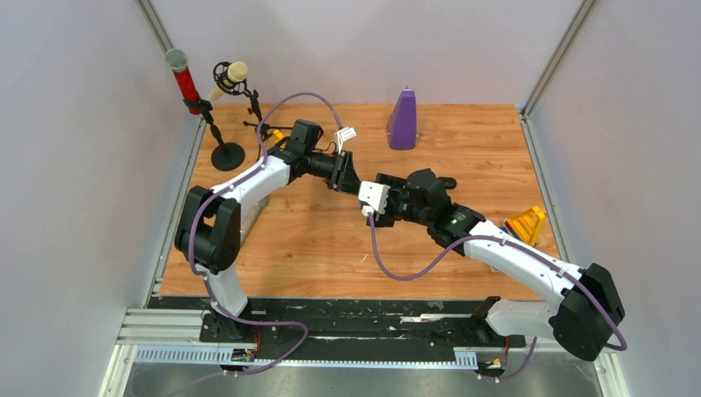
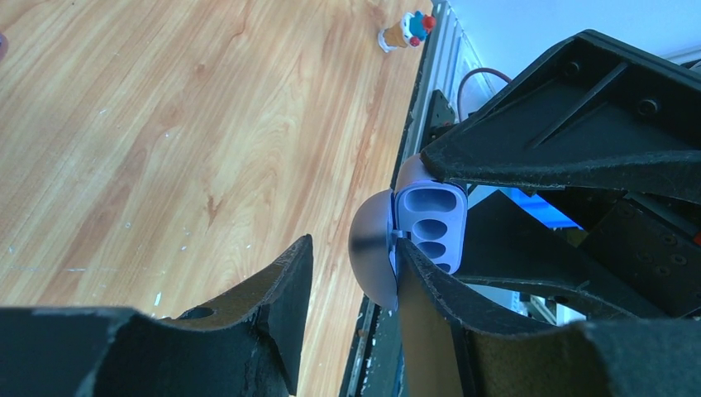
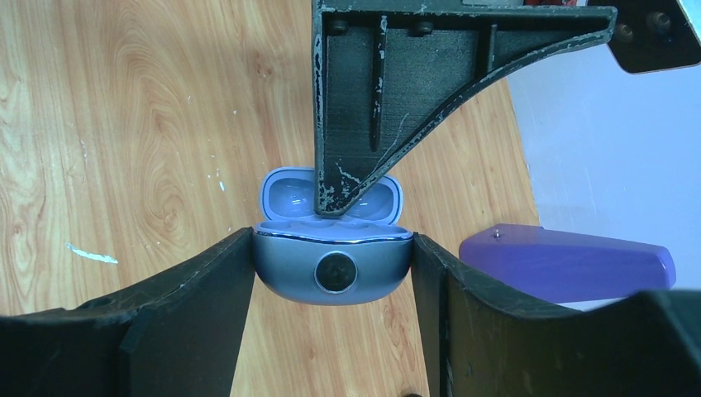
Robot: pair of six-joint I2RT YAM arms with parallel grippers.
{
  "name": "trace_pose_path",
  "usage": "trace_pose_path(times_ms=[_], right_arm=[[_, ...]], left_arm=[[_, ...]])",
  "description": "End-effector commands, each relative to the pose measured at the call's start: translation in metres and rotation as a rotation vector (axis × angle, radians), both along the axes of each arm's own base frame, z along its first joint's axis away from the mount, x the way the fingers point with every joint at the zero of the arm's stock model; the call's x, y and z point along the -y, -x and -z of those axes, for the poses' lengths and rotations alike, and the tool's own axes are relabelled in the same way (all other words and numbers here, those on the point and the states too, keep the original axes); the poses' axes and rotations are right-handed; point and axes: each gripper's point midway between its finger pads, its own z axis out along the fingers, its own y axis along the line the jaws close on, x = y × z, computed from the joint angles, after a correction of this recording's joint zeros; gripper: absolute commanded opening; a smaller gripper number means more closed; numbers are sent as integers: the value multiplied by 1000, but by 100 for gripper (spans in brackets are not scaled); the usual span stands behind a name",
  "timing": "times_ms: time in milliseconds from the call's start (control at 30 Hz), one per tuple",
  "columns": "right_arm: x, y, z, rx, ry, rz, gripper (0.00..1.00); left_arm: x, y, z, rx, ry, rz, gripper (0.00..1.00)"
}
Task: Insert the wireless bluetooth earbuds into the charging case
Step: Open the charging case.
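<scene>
My right pincer (image 3: 331, 248) clamps the open charging case (image 3: 331, 273) aloft, my left pincer (image 2: 355, 248) stands apart with one fingertip (image 3: 347, 178) inside it, earbuds unseen; a sideways push could lever the case loose.

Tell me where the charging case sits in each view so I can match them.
Top external: not discernible, hidden where the left gripper and right gripper meet mid-table.
Left wrist: charging case just right of centre, edge-on, lid open.
Right wrist: charging case at centre, clamped between the right gripper's fingers.
Shared landmark: purple wedge, far edge in top external, lower right in right wrist.
</scene>
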Motion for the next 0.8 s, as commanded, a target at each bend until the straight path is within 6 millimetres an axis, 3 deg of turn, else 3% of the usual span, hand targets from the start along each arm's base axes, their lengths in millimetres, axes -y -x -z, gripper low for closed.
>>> trace_pose_path(times_ms=[0,467,667,767], right_arm=[[-4,-1,-12,38,-30,-11,39],[-5,0,-11,31,-28,-12,45],[-5,-1,-8,20,-22,-8,58],[-7,-1,-9,10,-30,-7,74]], left_arm=[[3,-3,-9,49,21,17,50],[3,-3,-10,50,26,20,40],[3,-3,-13,51,31,21,39],[4,-2,-14,47,36,24,39]])
